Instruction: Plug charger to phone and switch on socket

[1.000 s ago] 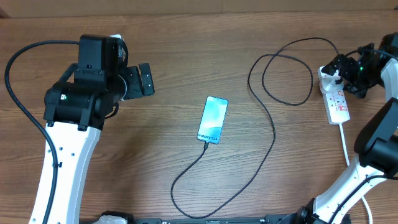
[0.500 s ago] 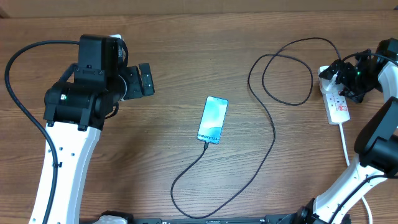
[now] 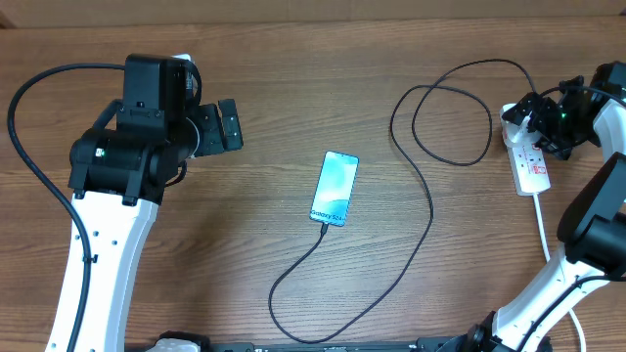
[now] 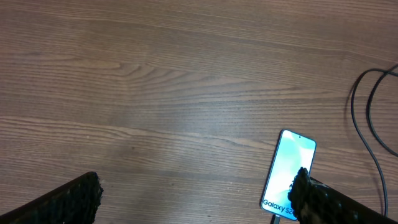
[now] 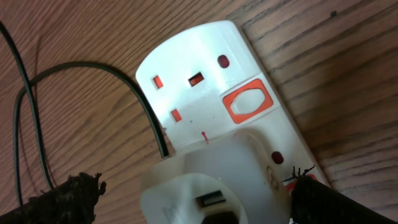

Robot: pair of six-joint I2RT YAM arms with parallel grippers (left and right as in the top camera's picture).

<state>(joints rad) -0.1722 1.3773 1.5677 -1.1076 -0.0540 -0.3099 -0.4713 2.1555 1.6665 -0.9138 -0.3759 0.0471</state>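
while holding the left gripper (image 3: 230, 124) released and empty at left, shows the phone (image 3: 335, 188) mid-table, screen reading "galaxy s24+", the charger (image 3: 430, 207) meeting its lower end; at right, finds the right gripper (image 5: 196, 190), jaws apart, grasping nothing, over the socket (image 3: 531, 161).

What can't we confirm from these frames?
- Charger connector seated in the phone: too small overhead; left wrist view, a finger of the left tool covers its lower corner.
- Switch beside the white adapter: right wrist view, behind a finger of the right tool, cut off by the bottom edge.
- Power strip top end: overhead, partly under the right tool.
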